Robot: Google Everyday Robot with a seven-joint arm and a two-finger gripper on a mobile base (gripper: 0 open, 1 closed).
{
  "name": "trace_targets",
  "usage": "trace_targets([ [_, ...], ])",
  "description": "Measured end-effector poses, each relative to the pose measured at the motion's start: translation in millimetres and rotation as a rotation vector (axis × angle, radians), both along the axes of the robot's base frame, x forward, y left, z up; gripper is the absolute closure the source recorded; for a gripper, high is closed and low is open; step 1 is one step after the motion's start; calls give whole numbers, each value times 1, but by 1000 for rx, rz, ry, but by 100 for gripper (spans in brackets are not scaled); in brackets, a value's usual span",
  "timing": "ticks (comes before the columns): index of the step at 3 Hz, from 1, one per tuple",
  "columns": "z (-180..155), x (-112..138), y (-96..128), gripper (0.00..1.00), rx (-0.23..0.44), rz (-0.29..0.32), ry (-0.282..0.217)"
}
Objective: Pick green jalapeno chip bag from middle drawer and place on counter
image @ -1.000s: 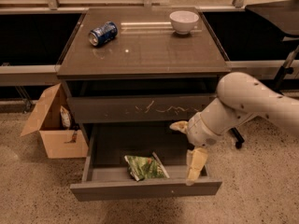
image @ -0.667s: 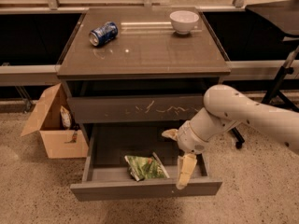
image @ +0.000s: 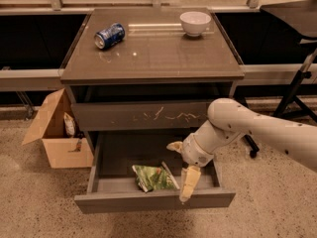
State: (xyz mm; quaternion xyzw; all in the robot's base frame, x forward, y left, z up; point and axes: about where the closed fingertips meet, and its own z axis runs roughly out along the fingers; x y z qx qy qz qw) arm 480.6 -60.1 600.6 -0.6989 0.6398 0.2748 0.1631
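Most is left: the green jalapeno chip bag (image: pixel 153 177) lies in the open middle drawer (image: pixel 153 201), not on the counter (image: pixel 153 53); the gripper (image: pixel 182 164), spread, hangs just right of it

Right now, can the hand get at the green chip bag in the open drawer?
Probably yes. The hand hangs open over the middle drawer, just beside the green jalapeno chip bag, which lies uncovered with nothing between them.
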Motion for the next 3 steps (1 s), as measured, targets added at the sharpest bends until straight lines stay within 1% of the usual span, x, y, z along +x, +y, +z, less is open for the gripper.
trace_targets([
  [1,-34,21,-1,0,9,-12,1],
  [2,-70,48,-3,0,26,-37,-11],
  [3,-97,73,-6,0,66,-89,-28],
])
